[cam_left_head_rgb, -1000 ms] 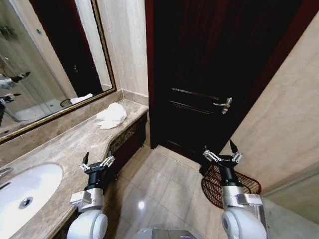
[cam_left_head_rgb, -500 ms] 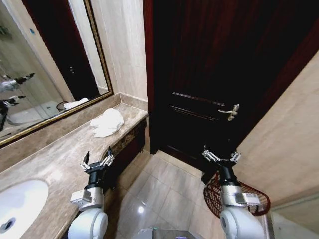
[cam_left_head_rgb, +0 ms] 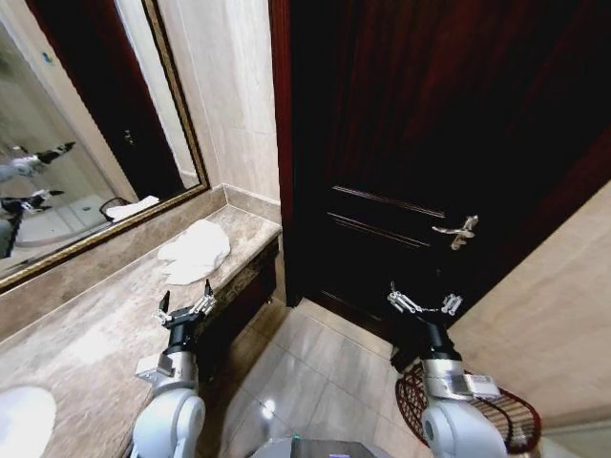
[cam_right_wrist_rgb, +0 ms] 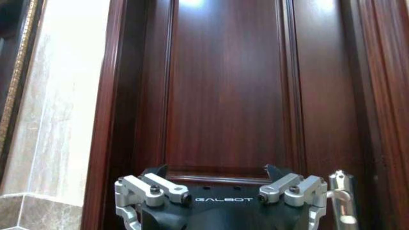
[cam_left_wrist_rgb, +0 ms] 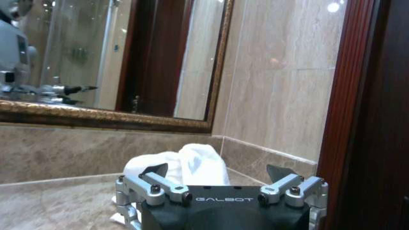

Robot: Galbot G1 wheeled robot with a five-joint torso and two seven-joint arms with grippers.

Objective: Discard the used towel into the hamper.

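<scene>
The task looks barely begun. The white towel [cam_left_head_rgb: 194,253] lies crumpled on the marble counter [cam_left_head_rgb: 105,353], near its far end, below the gold-framed mirror [cam_left_head_rgb: 86,143] and just left of the dark wooden door [cam_left_head_rgb: 430,143]. Nothing is holding it.

The left claw [cam_left_head_rgb: 183,309] hangs over the counter's near edge, on the near side of the towel and well short of it, with its fingers spread apart and empty. In the left wrist view the towel [cam_left_wrist_rgb: 185,165] sits straight ahead beyond the open fingertips, so the arm seems pointed toward it, though nothing touches it yet.

The right claw [cam_left_head_rgb: 422,303] is raised in front of the door, below the silver door handle [cam_left_head_rgb: 456,231], fingers also apart and holding nothing. It appears to be waiting.

The hamper [cam_left_head_rgb: 477,415], a dark reddish wire basket, stands on the tiled floor [cam_left_head_rgb: 325,372] at the near right, by the beige wall and partly hidden behind the right arm. What shows of its inside looks empty.

So every real step is left: reaching the towel, closing on it, lifting it off the counter, carrying it across to the right, and letting it fall into the hamper. The towel and hamper are well apart, on opposite sides of the scene.
</scene>
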